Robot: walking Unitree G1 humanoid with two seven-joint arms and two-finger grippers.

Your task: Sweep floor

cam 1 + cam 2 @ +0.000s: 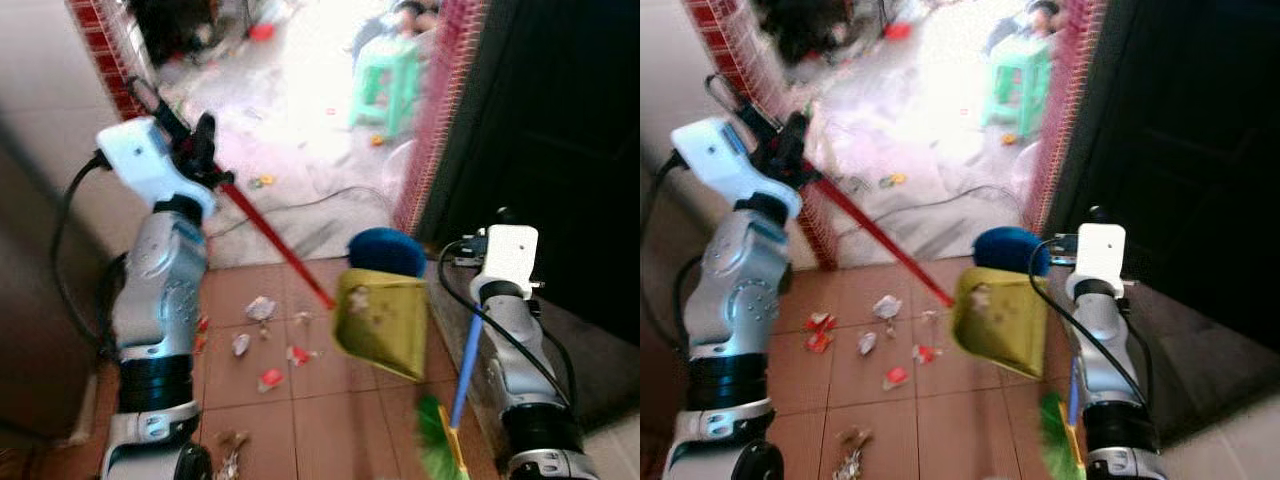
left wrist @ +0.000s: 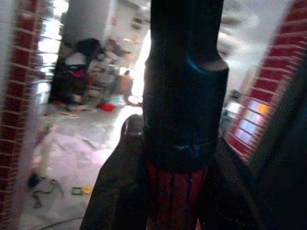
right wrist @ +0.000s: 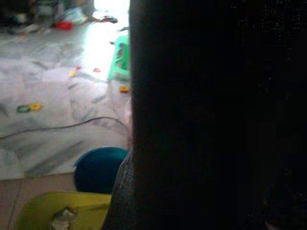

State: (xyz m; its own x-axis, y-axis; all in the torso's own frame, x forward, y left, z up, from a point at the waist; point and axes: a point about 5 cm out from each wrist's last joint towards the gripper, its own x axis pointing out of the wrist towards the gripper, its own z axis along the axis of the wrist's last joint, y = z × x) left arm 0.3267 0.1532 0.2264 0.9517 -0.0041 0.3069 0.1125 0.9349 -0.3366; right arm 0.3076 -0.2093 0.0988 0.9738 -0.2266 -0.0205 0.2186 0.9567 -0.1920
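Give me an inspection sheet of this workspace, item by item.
Surface: terracotta tile floor indoors; grey floor beyond the doorway.
Job's things: yellow dustpan on a red handle, scraps already inside; green broom on a blue stick.
Clutter: paper scraps scattered on the tiles.
Grippers: left gripper shut on the red handle; right gripper's state not visible.
Cables: black cable across the grey floor; cables loop along both arms.
Surroundings: red brick doorposts, green stool, blue round object.

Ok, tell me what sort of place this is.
Probably a home's doorway: terracotta floor tiles strewn with litter scraps meet a grey floor beyond, with red brick pillars, a green plastic stool and household clutter behind.
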